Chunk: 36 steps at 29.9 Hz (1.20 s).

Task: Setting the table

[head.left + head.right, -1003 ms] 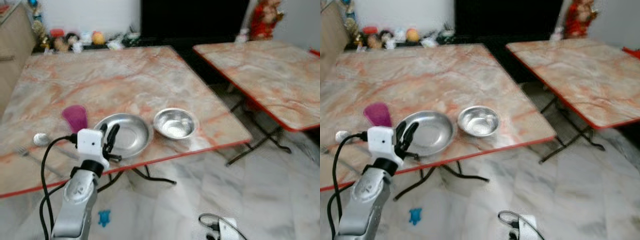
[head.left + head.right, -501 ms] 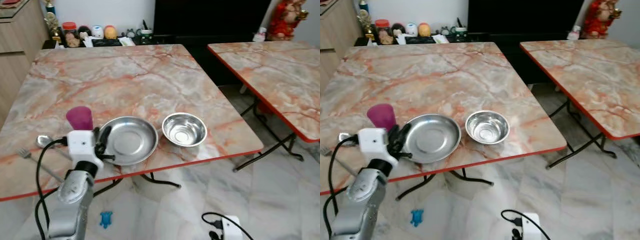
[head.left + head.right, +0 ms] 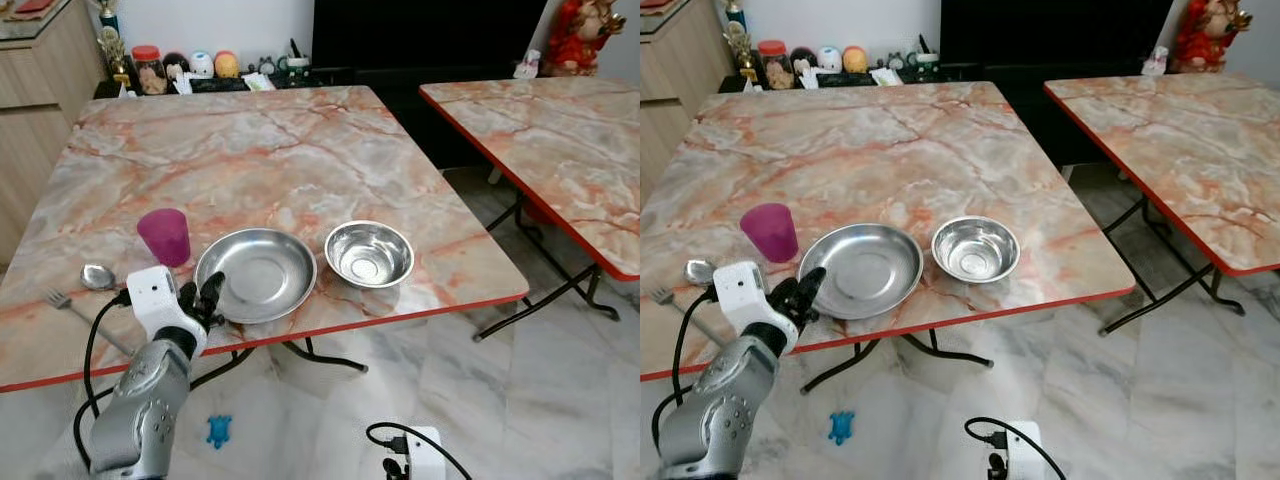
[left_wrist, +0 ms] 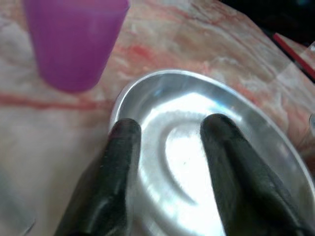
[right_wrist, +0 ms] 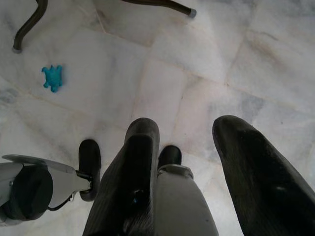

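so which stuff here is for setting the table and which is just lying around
For the job:
- steel plate, left gripper open at its near rim
- steel bowl
- purple cup
- spoon
- fork

Just lying about:
- blue turtle toy on the floor
- jars and trinkets beyond the table
- red figurine

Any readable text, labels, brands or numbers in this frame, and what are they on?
None can be read.
Jars and small items on the dark shelf behind the marble table: any labels too small to read.
Purple plastic cup, round steel plate, steel bowl: no markings visible.
Left gripper: no lettering visible.
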Available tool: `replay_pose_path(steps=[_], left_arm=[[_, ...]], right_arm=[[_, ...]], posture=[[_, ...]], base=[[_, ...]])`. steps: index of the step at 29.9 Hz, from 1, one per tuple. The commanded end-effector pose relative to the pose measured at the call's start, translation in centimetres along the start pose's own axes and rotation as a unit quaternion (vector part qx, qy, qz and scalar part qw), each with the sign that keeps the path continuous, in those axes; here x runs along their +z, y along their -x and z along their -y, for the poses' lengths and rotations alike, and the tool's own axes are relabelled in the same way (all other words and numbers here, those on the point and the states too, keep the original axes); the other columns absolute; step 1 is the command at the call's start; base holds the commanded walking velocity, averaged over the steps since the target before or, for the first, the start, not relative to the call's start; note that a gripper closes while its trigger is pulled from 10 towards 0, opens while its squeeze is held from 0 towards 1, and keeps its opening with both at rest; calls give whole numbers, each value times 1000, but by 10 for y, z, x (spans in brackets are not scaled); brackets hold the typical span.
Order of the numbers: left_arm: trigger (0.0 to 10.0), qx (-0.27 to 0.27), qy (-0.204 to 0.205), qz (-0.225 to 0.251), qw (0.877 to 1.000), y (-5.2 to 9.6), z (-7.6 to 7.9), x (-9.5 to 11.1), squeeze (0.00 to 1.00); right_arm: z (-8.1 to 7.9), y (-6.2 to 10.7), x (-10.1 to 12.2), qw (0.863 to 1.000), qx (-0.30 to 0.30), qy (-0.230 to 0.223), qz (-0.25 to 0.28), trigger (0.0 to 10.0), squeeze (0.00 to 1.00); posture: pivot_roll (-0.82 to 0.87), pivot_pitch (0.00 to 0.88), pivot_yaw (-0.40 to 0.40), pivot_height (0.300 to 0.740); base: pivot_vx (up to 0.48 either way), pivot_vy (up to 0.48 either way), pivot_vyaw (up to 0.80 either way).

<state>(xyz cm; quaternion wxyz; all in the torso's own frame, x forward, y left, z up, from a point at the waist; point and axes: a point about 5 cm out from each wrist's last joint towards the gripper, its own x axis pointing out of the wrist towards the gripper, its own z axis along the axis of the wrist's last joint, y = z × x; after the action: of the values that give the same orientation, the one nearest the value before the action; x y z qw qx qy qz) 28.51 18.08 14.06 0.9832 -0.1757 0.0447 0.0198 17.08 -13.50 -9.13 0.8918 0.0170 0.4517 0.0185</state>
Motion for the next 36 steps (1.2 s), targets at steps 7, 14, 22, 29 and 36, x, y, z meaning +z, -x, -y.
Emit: replay_pose_path(steps=[7,14,22,29,36], left_arm=[[10000,40,-15,-4,999,-12,-5,3,0],[10000,92,-41,-7,995,-12,-27,2,0],[10000,80,-39,-16,996,-13,-24,-6,0],[10000,75,-52,-20,996,-20,-25,-10,0],[10000,75,-61,-24,995,-24,-28,-12,0]], right_arm=[[-1,0,0,1000,-2,5,-4,10000,0],[32,6,-11,1000,-13,2,-7,10000,0],[47,12,-24,1000,-21,-4,-15,10000,0],[44,12,-25,999,-25,-12,-17,10000,0],[33,6,-13,1000,-21,-12,-10,10000,0]], posture=[[149,43,-63,740],[153,45,-66,740],[149,53,-67,740],[147,57,-66,740],[145,59,-65,740]], base=[[0,0,0],[0,0,0],[0,0,0],[0,0,0],[0,0,0]])
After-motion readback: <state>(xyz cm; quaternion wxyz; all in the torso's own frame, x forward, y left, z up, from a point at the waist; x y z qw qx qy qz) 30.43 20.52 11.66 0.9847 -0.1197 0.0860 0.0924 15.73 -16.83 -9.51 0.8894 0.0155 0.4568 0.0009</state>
